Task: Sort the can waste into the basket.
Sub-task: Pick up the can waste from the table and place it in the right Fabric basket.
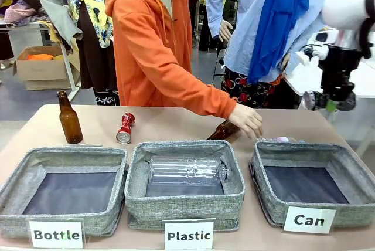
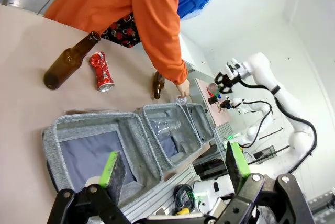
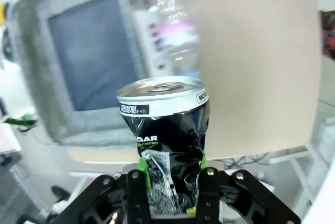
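- Three grey fabric bins sit in a row along the near edge of the table point(image 1: 176, 117), each with a white label in front.
- Can basket point(image 1: 351, 214) is at the near right corner, with only dark lining inside.
- Plastic bin point(image 1: 184, 207) is in the middle, with a clear plastic bottle point(image 1: 187, 170) lying on its side in it.
- Bottle bin point(image 1: 70, 152) is at the near left corner, with nothing in it.
- Right gripper point(image 3: 170, 167) is clamped on the dark can point(image 3: 165, 124). The can is crushed, held by its lower part, silver top pointing away from the wrist.
- In the front view that arm is raised off the table at the right edge, beyond the Can basket's far right corner. The wrist view shows the basket's lining beyond the can, blurred.
- Left gripper point(image 2: 174, 164) has its jaws wide apart with nothing between the green pads. It is up in the air on the Bottle bin side.
- Red can point(image 1: 125, 128) lies crushed on the table behind the gap between the Bottle and Plastic bins, toward the far edge.
- Brown bottle point(image 1: 70, 119) stands upright near the far left, just left of the red can.
- Second brown bottle point(image 1: 222, 130) lies tilted behind the Plastic bin's far right corner.
- Person's hand point(image 1: 247, 120), in an orange sleeve, is just right of that lying bottle.
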Tool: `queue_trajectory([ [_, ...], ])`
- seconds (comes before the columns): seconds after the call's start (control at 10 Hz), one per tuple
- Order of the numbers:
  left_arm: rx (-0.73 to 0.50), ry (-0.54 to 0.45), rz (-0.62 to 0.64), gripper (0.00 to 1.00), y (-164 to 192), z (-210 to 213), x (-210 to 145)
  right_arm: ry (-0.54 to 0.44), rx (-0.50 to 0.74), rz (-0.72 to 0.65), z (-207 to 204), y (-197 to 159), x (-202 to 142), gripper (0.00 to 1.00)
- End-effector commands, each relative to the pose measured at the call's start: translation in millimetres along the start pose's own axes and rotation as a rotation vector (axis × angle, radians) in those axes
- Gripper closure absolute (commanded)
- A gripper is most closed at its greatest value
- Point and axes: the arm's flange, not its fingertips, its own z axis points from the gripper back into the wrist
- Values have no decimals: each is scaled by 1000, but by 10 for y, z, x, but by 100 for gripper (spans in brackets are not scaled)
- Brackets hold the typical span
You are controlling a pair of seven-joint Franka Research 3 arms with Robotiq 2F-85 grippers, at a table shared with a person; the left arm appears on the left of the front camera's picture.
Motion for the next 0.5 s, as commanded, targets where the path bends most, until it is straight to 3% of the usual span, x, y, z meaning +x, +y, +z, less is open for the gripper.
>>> queue_trajectory([
  [0.0,-22,-15,-22,0,2,-16,20,-17,-44,78,-176,715,-64,100],
  [0.2,-22,-15,-22,0,2,-16,20,-60,-94,95,-378,1301,-187,100],
  [0.4,-22,-15,-22,0,2,-16,20,-90,-105,81,-511,1516,-277,100],
])
